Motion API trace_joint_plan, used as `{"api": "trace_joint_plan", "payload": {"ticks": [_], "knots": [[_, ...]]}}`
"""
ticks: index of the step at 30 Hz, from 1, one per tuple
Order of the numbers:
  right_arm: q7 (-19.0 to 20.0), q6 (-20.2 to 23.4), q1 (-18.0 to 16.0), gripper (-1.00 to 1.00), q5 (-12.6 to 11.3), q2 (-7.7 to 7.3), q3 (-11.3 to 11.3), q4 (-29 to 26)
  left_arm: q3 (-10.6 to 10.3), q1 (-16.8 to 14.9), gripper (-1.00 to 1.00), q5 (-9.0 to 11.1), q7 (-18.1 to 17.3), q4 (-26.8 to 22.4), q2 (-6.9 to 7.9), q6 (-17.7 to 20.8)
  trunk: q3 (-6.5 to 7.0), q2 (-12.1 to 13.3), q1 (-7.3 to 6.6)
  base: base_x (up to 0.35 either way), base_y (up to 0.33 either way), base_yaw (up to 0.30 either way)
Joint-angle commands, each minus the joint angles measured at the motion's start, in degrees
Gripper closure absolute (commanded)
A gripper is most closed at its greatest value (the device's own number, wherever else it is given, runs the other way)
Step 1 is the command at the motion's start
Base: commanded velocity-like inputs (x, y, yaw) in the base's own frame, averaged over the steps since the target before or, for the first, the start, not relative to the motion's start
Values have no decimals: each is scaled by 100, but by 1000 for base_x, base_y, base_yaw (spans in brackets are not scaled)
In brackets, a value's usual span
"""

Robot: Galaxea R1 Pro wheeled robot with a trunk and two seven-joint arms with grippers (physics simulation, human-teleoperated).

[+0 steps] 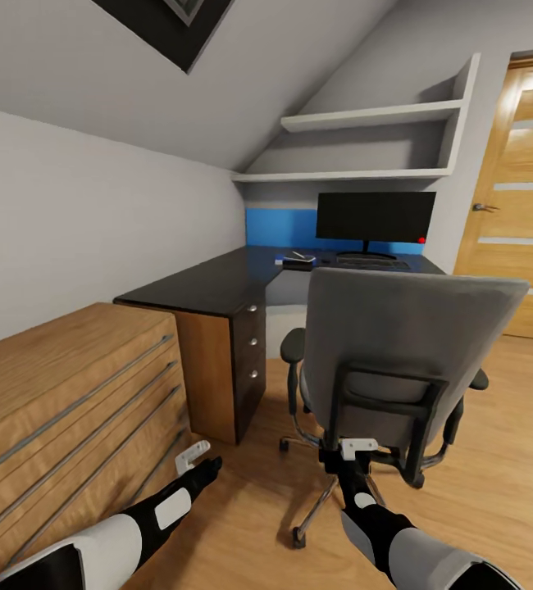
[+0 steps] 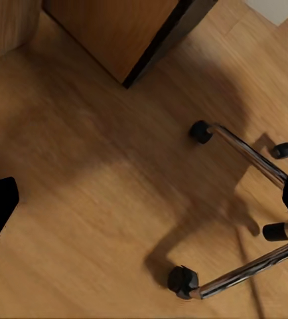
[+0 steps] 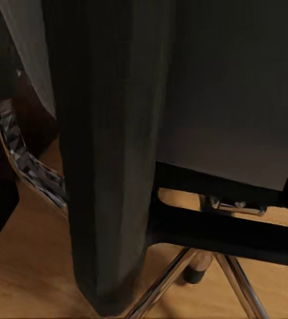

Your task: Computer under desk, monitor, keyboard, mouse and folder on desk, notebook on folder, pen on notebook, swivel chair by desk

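Swivel chair [image 1: 398, 344] behind black desk [image 1: 209, 283] | wood floor [image 1: 496, 483] | jaws: both apart

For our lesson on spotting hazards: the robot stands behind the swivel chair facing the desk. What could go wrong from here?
1. The right end effector is at the back frame of the swivel chair; on castors, a push could roll or spin it off course.
2. Pushed too far, the chair might bump the desk, where the keyboard and monitor sit.
3. The left end effector hangs near the wooden drawer chest and might clip it.
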Motion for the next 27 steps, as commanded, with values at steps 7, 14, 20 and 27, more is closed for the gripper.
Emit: {"api": "trace_joint_plan", "payload": {"ticks": [7, 14, 20, 27], "knots": [[-29, -17, -6, -100, -39, 0, 53, 10, -49, 0, -100, 52, 17, -5, -35, -22, -6, -2, 1, 243, 192, 0], [-29, -17, -6, -100, -39, 3, 53, 30, -50, 5, -100, 49, 22, -5, -71, -22, -6, -2, 1, 244, 71, 0], [104, -17, -6, -100, -39, 2, 53, 32, -58, -2, -100, 49, 22, -5, -76, -22, -6, -2, 1, 248, -17, 0], [146, -17, -6, -100, -39, 0, 53, 31, -133, 3, -100, 49, 13, -5, -76, -22, -6, -2, 1, -174, -27, 0]]}}
